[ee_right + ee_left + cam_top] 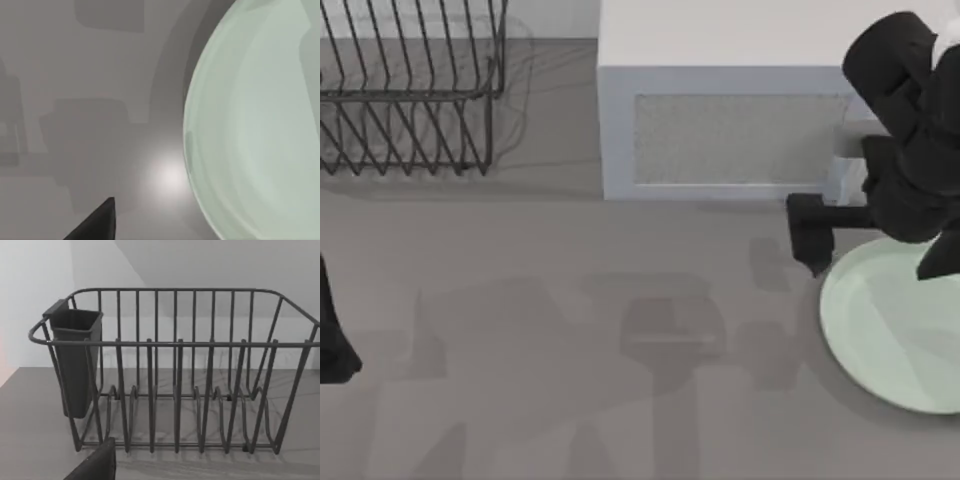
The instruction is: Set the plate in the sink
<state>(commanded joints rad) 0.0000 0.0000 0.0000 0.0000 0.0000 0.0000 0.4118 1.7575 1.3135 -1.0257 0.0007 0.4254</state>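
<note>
Plate (895,325) flat on counter (570,350), right side, near microwave (720,130). Right end effector (815,240) at plate's left rim; open or clenched: cannot tell. Plate judged stiff, glossy, slippery; grip rim.

The right arm (910,120) is a bulky, matte black body of rounded, blocky segments, with a small white patch at its upper edge. Its gripper (815,235) is flat, black and squared. The left arm (332,340) is a plain black, angular shape without markings.
</note>
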